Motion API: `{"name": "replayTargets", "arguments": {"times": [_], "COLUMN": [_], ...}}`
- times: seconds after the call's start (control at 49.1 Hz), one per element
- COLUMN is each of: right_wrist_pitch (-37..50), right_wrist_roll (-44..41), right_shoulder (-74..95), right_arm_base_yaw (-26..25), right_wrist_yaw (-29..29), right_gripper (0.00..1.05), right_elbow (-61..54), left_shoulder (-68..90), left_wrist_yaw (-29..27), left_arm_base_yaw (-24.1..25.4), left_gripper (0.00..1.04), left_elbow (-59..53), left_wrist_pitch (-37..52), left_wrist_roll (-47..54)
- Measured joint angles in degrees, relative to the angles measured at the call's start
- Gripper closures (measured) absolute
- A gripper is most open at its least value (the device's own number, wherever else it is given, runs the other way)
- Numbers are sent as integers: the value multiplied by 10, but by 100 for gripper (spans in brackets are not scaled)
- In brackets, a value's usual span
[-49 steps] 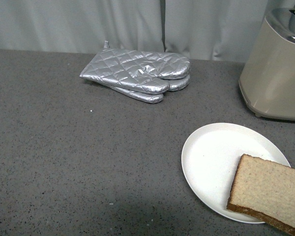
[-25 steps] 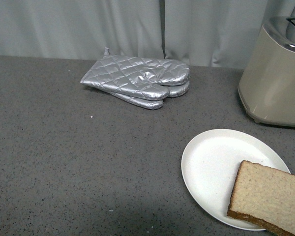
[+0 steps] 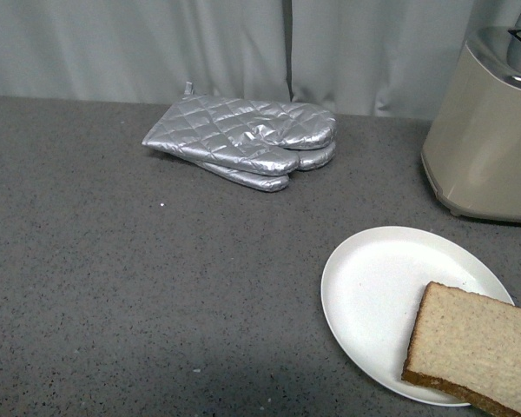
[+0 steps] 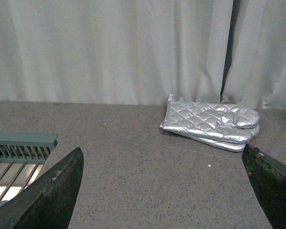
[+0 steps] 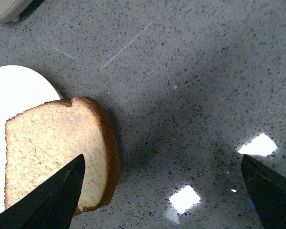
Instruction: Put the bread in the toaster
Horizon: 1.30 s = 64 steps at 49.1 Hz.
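The right gripper (image 5: 159, 193) is spread wide and holds nothing, its two dark fingers far apart over the speckled grey worktop (image 3: 113, 304); one finger (image 5: 45, 198) shows in front of the near corner of the bread (image 5: 57, 152), though whether it touches the slice cannot be told. The bread lies flat, partly on the white plate (image 5: 9, 90), with its dark-crusted rounded end hanging past the plate's rim over the worktop. In the front view the slice sits at the plate's right near edge, on the right side of the worktop. The toaster (image 3: 486, 130) stands upright behind the plate at the far right, apart from it, its chrome top partly cut off by the picture's edge. The left gripper (image 4: 159, 191) is also opened wide and empty, low over bare worktop. Beyond it a pair of silver quilted oven mitts (image 4: 209, 124) lies stacked near the pale curtain (image 3: 156, 43), and a green slatted rack (image 4: 19, 148) shows at one side of the left wrist view.
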Motion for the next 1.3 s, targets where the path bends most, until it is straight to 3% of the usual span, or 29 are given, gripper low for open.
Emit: {"name": "replayTargets", "arguments": {"times": [0.245, 0.611, 0.815, 1.039, 1.304], "right_wrist_pitch": [198, 407, 477, 453, 375], "right_wrist_roll": [102, 204, 238, 252, 263], "right_shoulder": [167, 355, 445, 469, 414], "right_arm_base_yaw": [32, 95, 110, 124, 120], "right_wrist_yaw": [6, 19, 24, 31, 19], "right_gripper": [9, 9, 9, 9, 52], "right_elbow": [-19, -19, 6, 59, 94], "left_shoulder": [0, 0, 0, 0, 0], "left_wrist_yaw": [0, 0, 0, 0, 0], "left_arm_base_yaw": [0, 0, 0, 0, 0], "left_gripper": [7, 7, 7, 7, 7], "left_elbow": [0, 0, 0, 0, 0], "left_wrist_pitch": [0, 0, 0, 0, 0], "left_wrist_roll": [0, 0, 0, 0, 0]}}
